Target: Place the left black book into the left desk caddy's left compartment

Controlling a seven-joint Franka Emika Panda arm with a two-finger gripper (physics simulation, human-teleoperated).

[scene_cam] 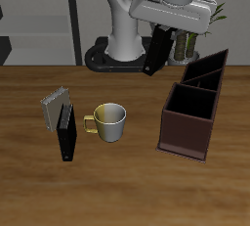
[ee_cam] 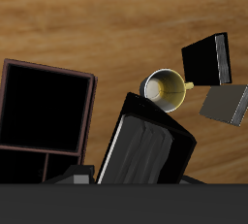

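My gripper [scene_cam: 159, 36] is shut on the left black book [scene_cam: 154, 56], which hangs tilted in the air well above the table, behind the mug and beside the far end of the left desk caddy [scene_cam: 186, 132]. The caddy is a dark reddish-brown open box with three black sections, rising towards its far end. In the wrist view the held book [ee_cam: 145, 155] fills the middle, with the caddy [ee_cam: 89, 112] beside it, its sections open and empty. The book is clear of the caddy.
A yellow-handled cream mug [scene_cam: 109, 120] stands mid-table. A second black book [scene_cam: 66, 137] and a grey striped book [scene_cam: 54, 108] stand together beyond the mug, away from the caddy. The robot base [scene_cam: 122, 44] and a plant [scene_cam: 210, 5] are at the back.
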